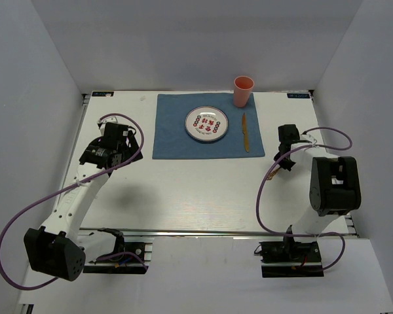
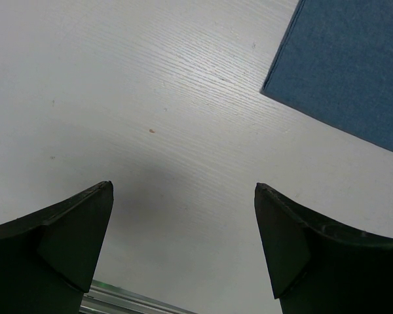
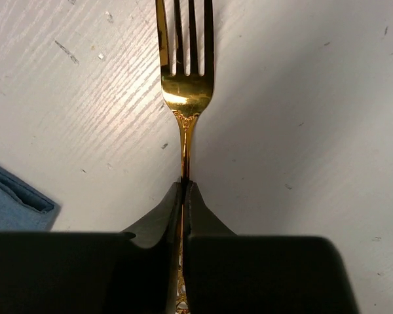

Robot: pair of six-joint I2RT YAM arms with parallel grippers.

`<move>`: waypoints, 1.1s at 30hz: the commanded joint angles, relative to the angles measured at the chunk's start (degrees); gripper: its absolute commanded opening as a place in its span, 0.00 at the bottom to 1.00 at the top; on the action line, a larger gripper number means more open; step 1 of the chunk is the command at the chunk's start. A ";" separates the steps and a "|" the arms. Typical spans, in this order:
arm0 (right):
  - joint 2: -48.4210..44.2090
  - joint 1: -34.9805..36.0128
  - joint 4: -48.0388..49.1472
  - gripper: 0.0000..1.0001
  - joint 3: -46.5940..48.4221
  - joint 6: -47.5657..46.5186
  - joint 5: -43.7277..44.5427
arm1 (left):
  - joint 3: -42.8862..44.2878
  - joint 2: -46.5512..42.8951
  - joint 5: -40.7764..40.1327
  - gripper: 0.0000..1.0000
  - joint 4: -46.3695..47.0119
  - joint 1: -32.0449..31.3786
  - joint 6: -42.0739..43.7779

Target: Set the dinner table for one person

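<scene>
The white dinner table (image 1: 183,190) carries a blue placemat (image 1: 173,134) with a patterned white plate (image 1: 207,124) on it. A gold utensil (image 1: 245,132) lies on the mat right of the plate, and a pink cup (image 1: 243,91) stands at the mat's far right corner. My right gripper (image 3: 185,183) is shut on the handle of a gold fork (image 3: 187,91), low over the table (image 3: 301,98) just right of the mat (image 3: 13,203). In the top view the right gripper (image 1: 285,157) hides part of the fork. My left gripper (image 2: 183,190) is open and empty over bare table (image 2: 150,98), left of the mat (image 2: 354,65).
White walls close in the table on the left, back and right. A metal rail (image 1: 216,232) runs along the near edge, with both arm bases on its near side. Purple cables loop beside each arm. In the top view the left gripper (image 1: 126,145) sits near the mat's near left corner.
</scene>
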 commanded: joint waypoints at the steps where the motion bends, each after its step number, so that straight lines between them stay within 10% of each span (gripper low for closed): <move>1: -2.30 1.23 -2.07 0.00 -2.19 -1.65 0.56 | -0.75 -1.44 0.34 0.98 0.61 0.13 0.38; 8: -14.54 12.73 2.35 0.00 2.27 -13.15 1.00 | 0.40 -4.25 -5.72 0.98 -1.50 0.13 -3.13; 21: 29.22 42.45 -13.40 0.00 63.41 -13.09 -4.78 | -0.31 -8.65 -11.43 0.98 -2.47 0.66 -6.21; 33: 46.02 42.82 -5.32 0.00 77.26 -11.15 -13.15 | -0.22 -8.56 -9.68 0.98 -1.85 0.66 -5.77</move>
